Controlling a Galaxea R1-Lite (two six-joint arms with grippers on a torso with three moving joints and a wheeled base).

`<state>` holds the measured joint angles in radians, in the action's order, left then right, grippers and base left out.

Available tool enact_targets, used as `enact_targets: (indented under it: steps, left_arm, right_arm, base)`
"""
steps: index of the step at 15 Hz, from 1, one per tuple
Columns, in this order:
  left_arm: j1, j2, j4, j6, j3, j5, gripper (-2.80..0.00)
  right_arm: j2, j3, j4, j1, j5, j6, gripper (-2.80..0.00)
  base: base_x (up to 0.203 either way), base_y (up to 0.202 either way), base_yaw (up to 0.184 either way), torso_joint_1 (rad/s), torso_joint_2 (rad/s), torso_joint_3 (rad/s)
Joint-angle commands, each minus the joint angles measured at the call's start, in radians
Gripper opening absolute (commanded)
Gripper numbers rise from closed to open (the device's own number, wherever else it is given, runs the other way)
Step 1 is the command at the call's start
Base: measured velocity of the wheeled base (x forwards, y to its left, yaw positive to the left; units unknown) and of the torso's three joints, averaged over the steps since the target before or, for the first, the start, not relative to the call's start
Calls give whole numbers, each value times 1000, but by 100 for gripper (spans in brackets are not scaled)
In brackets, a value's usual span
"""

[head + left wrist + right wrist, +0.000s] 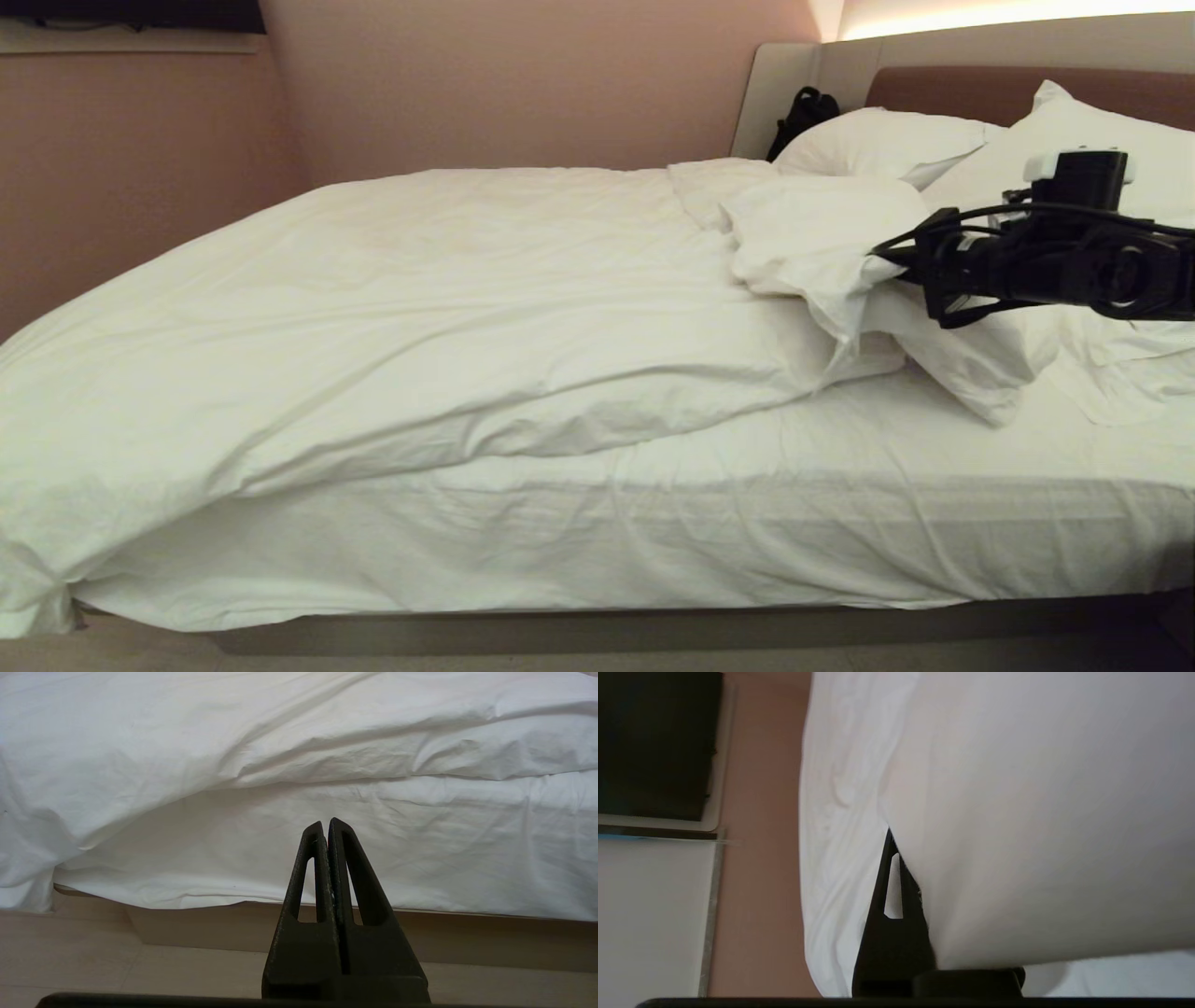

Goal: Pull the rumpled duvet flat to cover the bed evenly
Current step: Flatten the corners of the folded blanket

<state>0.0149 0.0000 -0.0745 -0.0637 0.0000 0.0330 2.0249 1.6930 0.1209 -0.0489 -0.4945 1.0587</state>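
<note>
My right gripper (885, 261) is clamped on a folded-back corner of the thick, puffy white duvet (448, 308), holding it up near the brown padded headboard (943, 89). In the right wrist view one black finger (892, 914) shows, with white cloth draped over the rest, so the fabric sits pinched between the jaws. My left gripper (325, 828) hangs low beside the wide low bed (327, 926), out of the head view, its jaws pressed together on nothing.

The duvet lies bunched away from the headboard. It covers the far side of the bed and spills over the foot end, while the sheeted mattress on my side is bare. The held corner is doubled over onto the white pillows (887, 140) by the headboard.

To do this step well, I judge I should keep the pinch firm and draw the corner slowly, low over the mattress, towards my side of the bed and up towards the headboard, so the fold opens rather than dragging the pillows along. A fast tug could slip the cloth out. I should let go only once that edge lies straight.
</note>
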Motion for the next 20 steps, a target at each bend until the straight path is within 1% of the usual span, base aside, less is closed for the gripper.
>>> enact_targets:
  steps: [1,4,9,14,17,20]
  left_arm:
    - [0,0,-1,-1,0,1,-280]
    - [0,0,-1,-1,0,1,-280]
    - [0,0,-1,-1,0,1,-280]
    - [0,2,-1,-1,0,1,-280]
    - [0,0,-1,-1,0,1,-280]
    - [0,0,-1,-1,0,1,-280]
  right_arm:
    - [-20,53,-35,1,-1,5,-280]
    - [-21,110,-58,0,1,-6,-280]
    - [-25,111,-61,0,1,-13,-280]
    - [-28,133,-72,31,-4,-85,-280]
    - [-46,135,-75,64,-4,-133,-280]
    - [-93,134,-126,72,-4,-140,-280]
  base:
    - [0,0,0,0,0,0]
    - [0,0,0,0,0,0]
    - [0,0,0,0,0,0]
    - [0,0,0,0,0,0]
    - [0,0,0,0,0,0]
    - [0,0,0,0,0,0]
